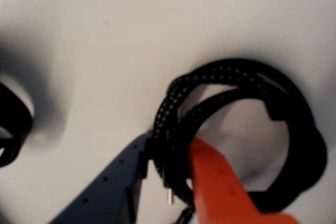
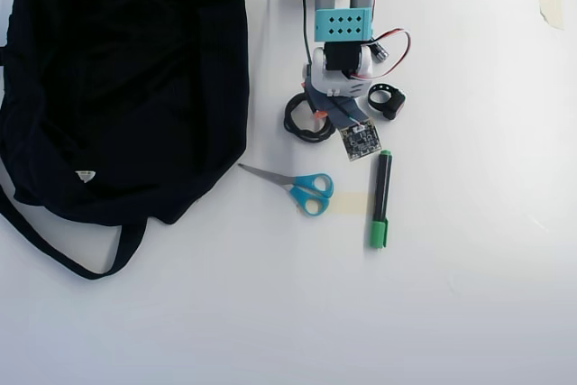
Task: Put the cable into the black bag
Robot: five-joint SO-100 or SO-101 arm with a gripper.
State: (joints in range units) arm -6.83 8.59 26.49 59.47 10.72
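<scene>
White tabletop (image 2: 469, 313), bare across the lower and right parts of the overhead view. Black bag (image 2: 117, 78) filling the upper left there, slumped flat, tiny white label (image 2: 85, 176) near its lower edge, strap handle (image 2: 63, 254) looping out below. Clear strip of table between bag and arm. Just right of the bag, the cable (image 2: 305, 121) coiled at frame centre, partly under the arm's wrist. Below it, blue-handled scissors (image 2: 302, 188) and a green-capped marker (image 2: 380, 197); small black ring strap (image 2: 388, 100) to the right of the arm.

Up close in the wrist view only: gripper (image 1: 169, 153) straddling the left side of the cable (image 1: 294, 129), orange finger (image 1: 220, 187) inside the coil, dark finger (image 1: 113, 182) outside, cord strands between them. Firmly pinched or fingers merely around the cord, cannot tell. Small metal plug tip (image 1: 170, 196) showing beneath. Blurred dark shape (image 1: 10, 124) at the left edge.
</scene>
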